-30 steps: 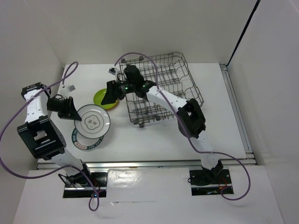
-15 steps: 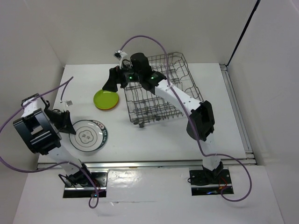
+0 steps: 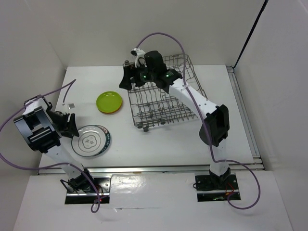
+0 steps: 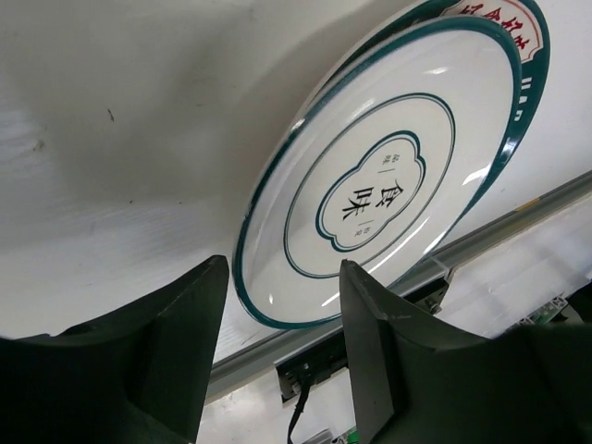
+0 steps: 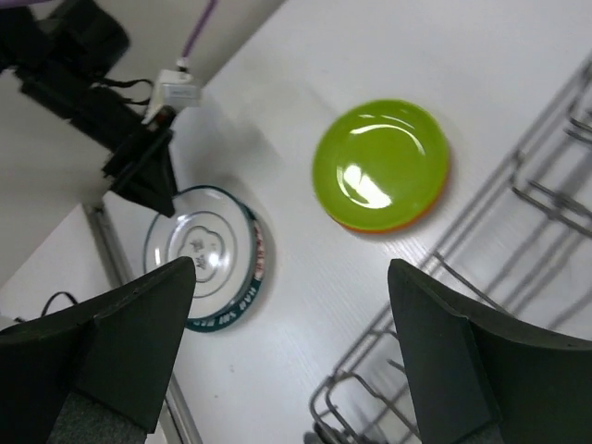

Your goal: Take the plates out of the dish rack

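The wire dish rack [image 3: 166, 94] stands at the back middle of the table, and I see no plate among its tines. A lime green plate [image 3: 109, 101] [image 5: 381, 165] lies on an orange plate [image 5: 409, 225] to the rack's left. Near the front left, a pale ringed plate [image 3: 90, 141] [image 4: 370, 194] rests on a teal-rimmed plate [image 3: 107, 139] [image 4: 529, 37]. My left gripper [image 3: 73, 129] [image 4: 282, 268] is open at the ringed plate's left rim, holding nothing. My right gripper [image 3: 126, 80] [image 5: 291, 266] hangs open and empty above the rack's far left corner.
White walls close in the table at the left, back and right. A metal rail [image 3: 144, 168] runs along the front edge and another [image 3: 243, 115] along the right side. Purple cables [image 3: 163, 36] loop over both arms. A small camera sits on my left wrist.
My left gripper carried the ringed plate toward the front left, set it on the teal-rimmed plate and opened. My right gripper moved from the green plate up and back over the rack's corner.
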`<state>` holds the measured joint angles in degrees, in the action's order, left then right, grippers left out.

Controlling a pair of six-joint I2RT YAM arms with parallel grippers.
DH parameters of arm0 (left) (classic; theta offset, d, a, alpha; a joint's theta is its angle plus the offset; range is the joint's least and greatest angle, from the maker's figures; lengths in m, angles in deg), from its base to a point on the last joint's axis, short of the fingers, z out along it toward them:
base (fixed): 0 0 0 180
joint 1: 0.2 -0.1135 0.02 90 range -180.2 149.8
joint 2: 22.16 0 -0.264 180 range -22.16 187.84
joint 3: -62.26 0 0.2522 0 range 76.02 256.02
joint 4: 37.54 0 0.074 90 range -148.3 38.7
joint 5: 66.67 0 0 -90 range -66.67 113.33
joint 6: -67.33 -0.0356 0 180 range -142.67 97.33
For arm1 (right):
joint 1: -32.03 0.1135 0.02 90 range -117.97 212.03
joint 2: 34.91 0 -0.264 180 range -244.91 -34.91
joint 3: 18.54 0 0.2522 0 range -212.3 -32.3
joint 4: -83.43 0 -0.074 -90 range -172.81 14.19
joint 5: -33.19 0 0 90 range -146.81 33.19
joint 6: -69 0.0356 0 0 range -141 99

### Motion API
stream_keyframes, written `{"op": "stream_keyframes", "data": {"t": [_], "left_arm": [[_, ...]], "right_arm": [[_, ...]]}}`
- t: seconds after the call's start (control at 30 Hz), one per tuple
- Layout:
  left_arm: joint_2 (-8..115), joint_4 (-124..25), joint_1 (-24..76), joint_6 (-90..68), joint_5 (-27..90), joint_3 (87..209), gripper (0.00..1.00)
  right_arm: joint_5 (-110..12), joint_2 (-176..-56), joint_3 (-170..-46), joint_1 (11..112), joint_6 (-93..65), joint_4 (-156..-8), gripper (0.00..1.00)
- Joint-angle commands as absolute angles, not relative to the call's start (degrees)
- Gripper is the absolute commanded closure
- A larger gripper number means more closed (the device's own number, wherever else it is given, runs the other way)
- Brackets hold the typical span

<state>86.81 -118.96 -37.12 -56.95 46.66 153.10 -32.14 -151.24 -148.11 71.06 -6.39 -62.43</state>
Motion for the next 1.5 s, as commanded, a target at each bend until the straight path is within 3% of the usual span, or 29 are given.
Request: {"op": "stream_keyframes", "data": {"t": [0.0,0.37,0.5,0.7,0.9,1.03,1.13,1.3,1.47], "left_arm": [[87.3,-120.6,-35.4,-57.0,48.1,155.4,0.36],[88.5,-121.6,-34.3,-56.9,49.5,156.4,0.36],[88.0,-120.2,-34.3,-56.2,49.0,155.8,0.36],[88.0,-120.7,-34.3,-54.9,49.0,157.8,0.36],[88.0,-121.9,-34.3,-54.9,48.5,159.6,0.36],[86.7,-122.4,-34.3,-54.4,48.5,160.3,0.36],[86.2,-121.9,-34.3,-54.4,47.8,160.3,0.34],[86.2,-121.9,-34.3,-54.4,47.1,160.3,0.34],[86.2,-121.9,-34.3,-54.4,47.6,160.3,0.34]], "right_arm": [[-40.4,-147.0,-149.9,66.5,-7.9,-54.4,0.08],[-56.0,-147.8,-146.8,44.0,-5.5,-38.6,0.07],[-63.5,-146.5,-142.0,37.9,-6.2,-39.1,0.07],[-63.5,-147.1,-136.7,32.2,-6.7,-41.4,0.07],[-58.9,-149.2,-131.9,30.2,-6.7,-41.9,0.23],[-56.2,-146.1,-126.2,30.2,-5.6,-46.1,0.41],[-55.4,-144.9,-122.8,30.7,-5.1,-47.3,0.44],[-56.7,-144.3,-120.9,31.3,-4.6,-47.3,0.66],[-58.2,-140.9,-117.5,32.7,-3.5,-47.8,0.77]]}}
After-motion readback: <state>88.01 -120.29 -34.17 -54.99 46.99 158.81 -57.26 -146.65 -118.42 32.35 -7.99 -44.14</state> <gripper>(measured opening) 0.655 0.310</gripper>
